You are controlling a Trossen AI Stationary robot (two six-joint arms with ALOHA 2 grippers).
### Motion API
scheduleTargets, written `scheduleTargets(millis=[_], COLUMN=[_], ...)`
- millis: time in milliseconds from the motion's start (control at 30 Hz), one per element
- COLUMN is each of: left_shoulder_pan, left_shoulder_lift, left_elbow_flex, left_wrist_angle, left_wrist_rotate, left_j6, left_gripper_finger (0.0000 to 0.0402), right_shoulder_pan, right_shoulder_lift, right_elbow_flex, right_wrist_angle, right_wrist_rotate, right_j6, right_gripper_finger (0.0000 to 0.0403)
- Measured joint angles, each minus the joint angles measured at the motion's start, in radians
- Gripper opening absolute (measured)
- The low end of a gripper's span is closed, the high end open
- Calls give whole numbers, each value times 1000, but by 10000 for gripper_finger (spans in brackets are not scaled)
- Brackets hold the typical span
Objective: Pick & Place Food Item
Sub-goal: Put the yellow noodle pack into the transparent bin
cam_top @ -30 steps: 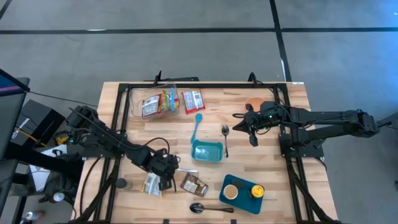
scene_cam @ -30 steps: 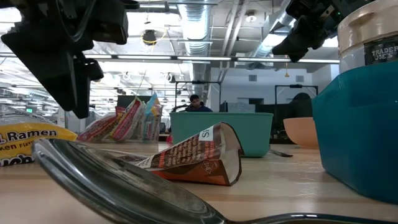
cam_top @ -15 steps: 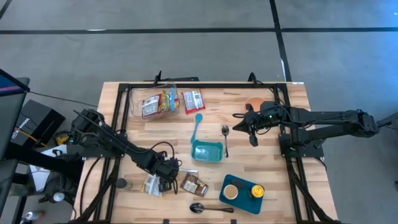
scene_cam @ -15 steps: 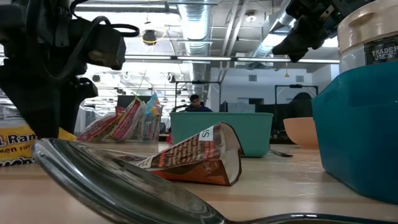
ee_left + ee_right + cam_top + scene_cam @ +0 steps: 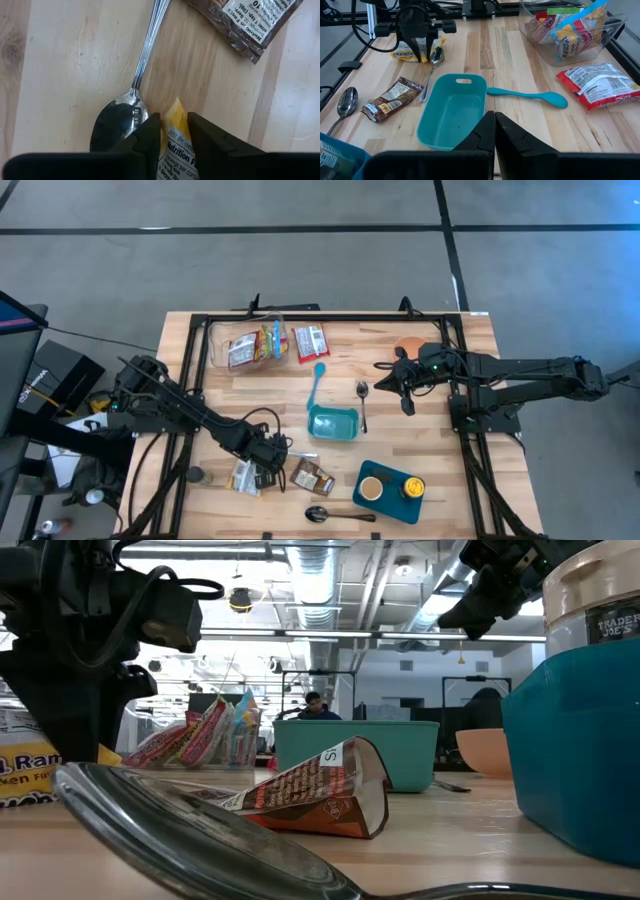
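Down near the bench's front-left part lay the yellow ramen packet (image 5: 243, 476), and the left gripper (image 5: 266, 471) stood over its edge with its two dark fingers (image 5: 150, 134) closing around a yellow corner of the wrapper between them, not yet clamped on the packet. Printing reading "Nutrition" showed on that corner, and "Ramen" could be read in part on the packet's face from table height. A metal spoon (image 5: 134, 95) lay just beside the packet, its bowl touching the gripper's finger. On the far side of the spoon sat a crumpled brown snack wrapper (image 5: 312, 477) with a nutrition panel that could be read in part. Nearer the bench's middle was a teal rectangular dish (image 5: 333, 423) with a light blue plastic spoon (image 5: 318, 385) behind it and a second metal spoon (image 5: 362, 404) alongside. A clear tub of snack packets (image 5: 250, 346) and a loose red-and-white packet (image 5: 311, 341) lay toward the back. At the front stood a dark teal box (image 5: 389, 490) holding a jar (image 5: 592, 595) whose label began "TRADER". The right gripper (image 5: 405, 385) hung above the bench's right part, fingers together and holding nothing, near an orange bowl (image 5: 409, 346).
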Motion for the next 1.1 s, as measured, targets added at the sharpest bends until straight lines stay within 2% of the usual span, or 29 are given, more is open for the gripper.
scheduleTargets(millis=[500,1100], left_shoulder_pan=[0,0], left_shoulder_lift=[0,-1], left_elbow_flex=[0,0], left_wrist_angle=[1,2], left_wrist_rotate=[0,0], left_j6=[0,-1], left_gripper_finger=[3,0], right_shoulder_pan=[0,0], right_shoulder_lift=[0,0], right_elbow_flex=[0,0], right_wrist_angle=[0,0], right_wrist_rotate=[0,0], right_j6=[0,0], right_gripper_finger=[0,0])
